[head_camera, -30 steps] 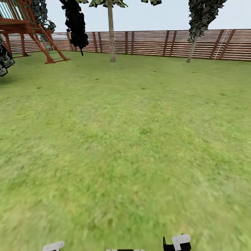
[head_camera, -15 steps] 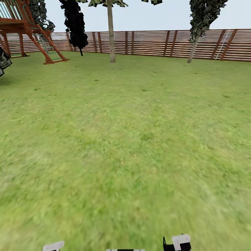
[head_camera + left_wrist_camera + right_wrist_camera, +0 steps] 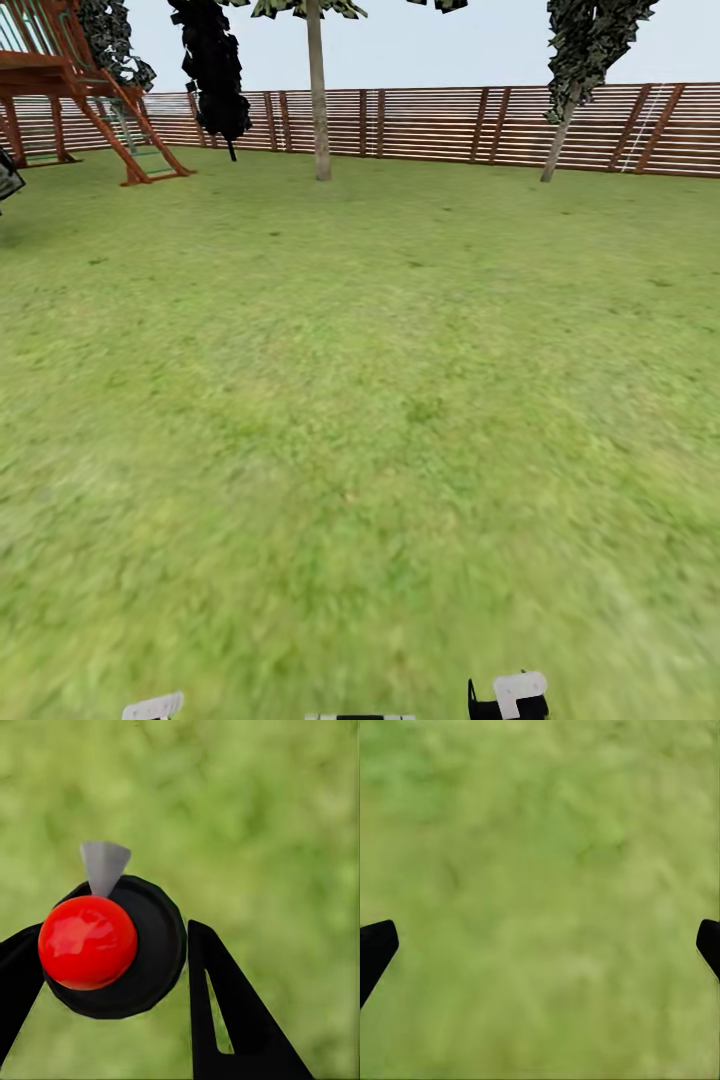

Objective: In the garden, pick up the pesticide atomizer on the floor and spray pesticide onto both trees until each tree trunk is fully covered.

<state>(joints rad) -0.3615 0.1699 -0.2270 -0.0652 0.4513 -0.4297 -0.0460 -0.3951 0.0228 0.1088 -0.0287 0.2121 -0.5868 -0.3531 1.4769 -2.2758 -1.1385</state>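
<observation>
Pesticide atomizer sits between the left gripper's black fingers, seen from above in the left wrist view: round black body, glossy red ball cap, grey cone nozzle poking out one side. Fingers closed in against the black body on both sides, so it's gripped. No label or writing readable on it.

Right gripper spread wide, just the two black fingertips at opposite edges of the right wrist view, nothing between them but blurred grass.

Head view: lawn runs to a brown slat fence. A straight bare tree trunk stands in front of the fence, well ahead of the robot. Thin-trunked small tree further right, dark foliage left of the trunk, red-brown play frame far left.

Versus the earlier head pictures, the whole scene has slid slightly: play frame and left-edge foliage drift leftward, small tree drifts right, ground patches lower. That's camera motion, not the objects. White arm parts at the bottom edge unchanged.
</observation>
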